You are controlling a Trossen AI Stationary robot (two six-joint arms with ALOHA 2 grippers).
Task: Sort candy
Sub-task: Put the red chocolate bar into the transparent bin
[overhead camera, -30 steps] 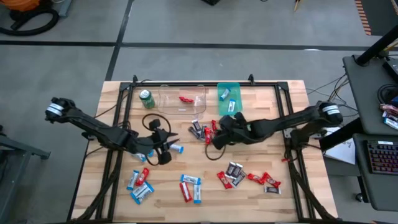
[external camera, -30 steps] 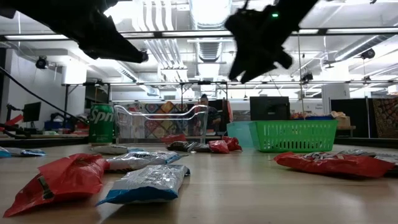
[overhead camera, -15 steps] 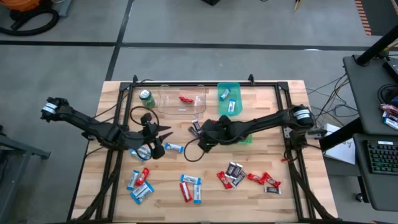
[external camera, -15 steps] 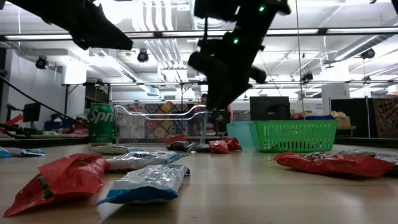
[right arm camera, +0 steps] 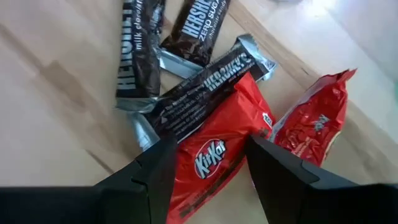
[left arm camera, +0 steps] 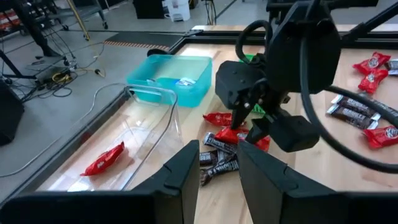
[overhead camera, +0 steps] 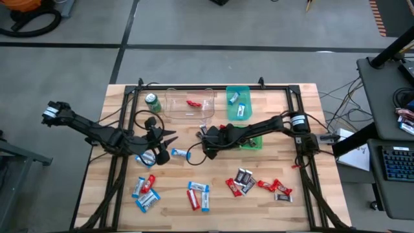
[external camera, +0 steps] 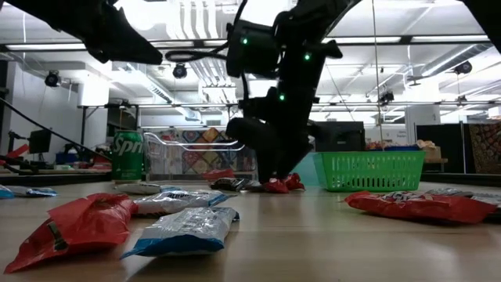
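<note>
Wooden table (overhead camera: 304,162): right gripper (right arm camera: 208,163) spread wide over red KitKat (right arm camera: 208,158); nothing gripped.

The right arm swung across the table away from its own side and came down. Its right gripper (overhead camera: 208,140), which had hung in the air nearer the green basket (overhead camera: 253,141), dropped to the small heap of red and dark candy (left arm camera: 231,138), fingers spread over a red bar (right arm camera: 214,157). The left gripper (overhead camera: 169,144) drew back slightly toward its own side, then held.
</note>
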